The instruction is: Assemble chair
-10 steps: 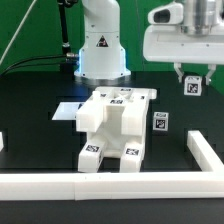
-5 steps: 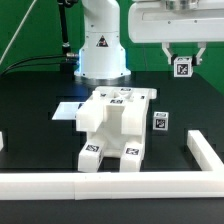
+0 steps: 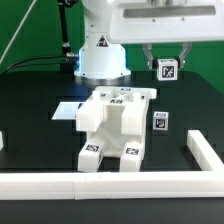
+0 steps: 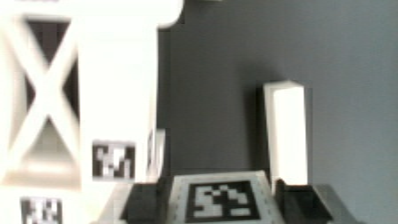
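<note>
White chair body [image 3: 113, 125] stands joined. At its one o'clock the gripper [image 3: 167, 66] pinches a tagged part [image 3: 167, 72]; a second part [image 3: 159, 121] lies loose at three o'clock

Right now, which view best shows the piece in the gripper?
The exterior view: the small tagged piece is sharp, held aloft in the gripper. The wrist view shows only its tagged face, cropped.

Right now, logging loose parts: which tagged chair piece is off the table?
The small piece clamped in the gripper, held aloft; the big joined block and the other small piece sit on the table.
</note>
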Motion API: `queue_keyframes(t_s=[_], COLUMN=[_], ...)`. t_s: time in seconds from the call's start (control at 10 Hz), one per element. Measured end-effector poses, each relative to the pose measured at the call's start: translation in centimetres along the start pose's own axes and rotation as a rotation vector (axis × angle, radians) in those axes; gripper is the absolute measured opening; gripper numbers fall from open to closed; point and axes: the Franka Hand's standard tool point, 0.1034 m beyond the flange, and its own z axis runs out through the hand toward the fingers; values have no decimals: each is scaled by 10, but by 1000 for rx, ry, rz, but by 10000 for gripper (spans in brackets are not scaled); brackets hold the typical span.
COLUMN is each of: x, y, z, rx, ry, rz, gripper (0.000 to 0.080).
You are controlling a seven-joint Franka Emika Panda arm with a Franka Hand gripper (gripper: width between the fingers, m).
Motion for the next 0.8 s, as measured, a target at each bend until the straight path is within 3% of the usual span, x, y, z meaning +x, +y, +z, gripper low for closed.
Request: queue_keyframes(t_s=[0.3,0.5,0.8], x=[2,16,23], y=[5,30,42], z=[1,4,12], rx=[-8,-35,-45], ry=[1,6,16], rz=[-36,-84,-93], gripper=[284,284,284])
